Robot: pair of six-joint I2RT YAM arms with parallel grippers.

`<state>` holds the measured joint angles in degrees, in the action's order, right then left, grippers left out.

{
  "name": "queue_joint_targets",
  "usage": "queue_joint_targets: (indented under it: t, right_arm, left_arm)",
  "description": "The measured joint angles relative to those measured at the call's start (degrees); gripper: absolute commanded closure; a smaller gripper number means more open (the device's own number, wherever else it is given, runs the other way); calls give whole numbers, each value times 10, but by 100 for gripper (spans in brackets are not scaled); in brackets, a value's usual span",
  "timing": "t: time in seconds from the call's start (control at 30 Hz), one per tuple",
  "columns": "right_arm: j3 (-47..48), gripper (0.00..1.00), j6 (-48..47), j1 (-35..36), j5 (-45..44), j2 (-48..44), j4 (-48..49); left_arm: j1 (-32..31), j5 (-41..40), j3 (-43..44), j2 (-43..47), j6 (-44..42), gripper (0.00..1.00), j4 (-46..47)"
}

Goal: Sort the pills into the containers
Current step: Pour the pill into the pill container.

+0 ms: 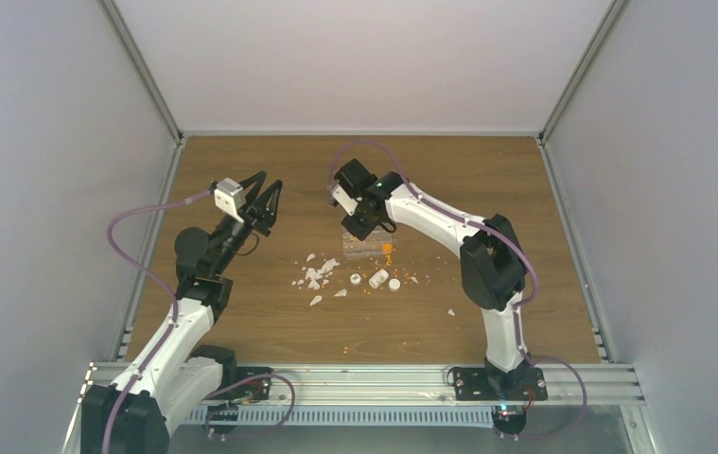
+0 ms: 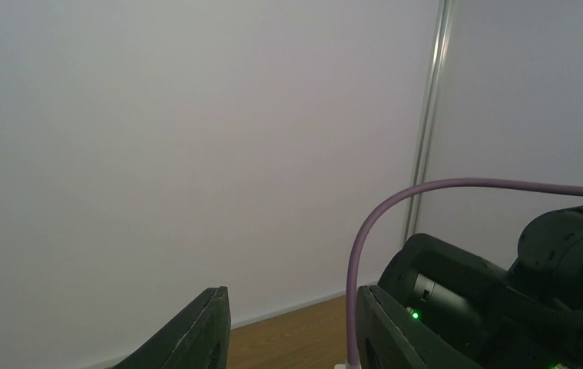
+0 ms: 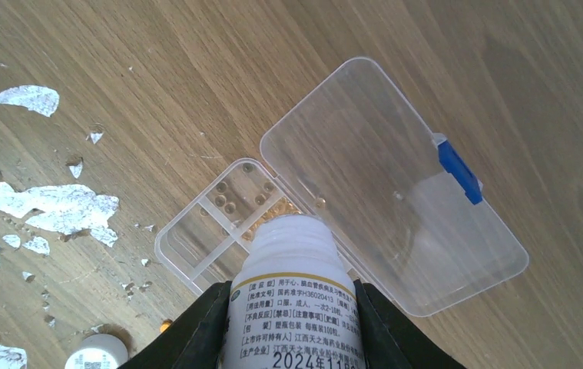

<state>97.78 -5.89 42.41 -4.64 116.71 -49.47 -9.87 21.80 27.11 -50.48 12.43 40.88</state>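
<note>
**Top and wrist views, pill sorting.** The right gripper (image 3: 292, 327) clasps a white labelled bottle (image 3: 294, 257) between both fingers (image 3: 210, 319). The bottle's neck points down over the box (image 3: 184, 244). The box lies on the wooden table (image 1: 487, 170) near its middle, with its clear lid (image 3: 384, 192) swung flat open beside it. A blue latch (image 3: 458, 171) sits on the lid's far edge. A few pills (image 3: 276, 207) lie in the compartment nearest the lid, just past the bottle's neck. In the top view more orange grains are strewn at the box's right edge and on the table in front of it. White flakes (image 3: 50, 207) are scattered left of the box, and a small vial (image 1: 378, 278) lies among them. The left gripper (image 1: 270, 184) hangs above the table, well apart from the box, jaws spread wide and holding nothing.
</note>
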Motion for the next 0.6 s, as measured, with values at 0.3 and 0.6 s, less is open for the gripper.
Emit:
queue_joint_targets:
  t: [0.3,0.6]
  right_arm:
    - [-53,35,9,1,24,-5,21]
    - [-80,35,15,1,49,-5,34]
  left_arm:
    - [0,0,0,0,0,1,0]
    - [0,0,0,-1,0,1,0]
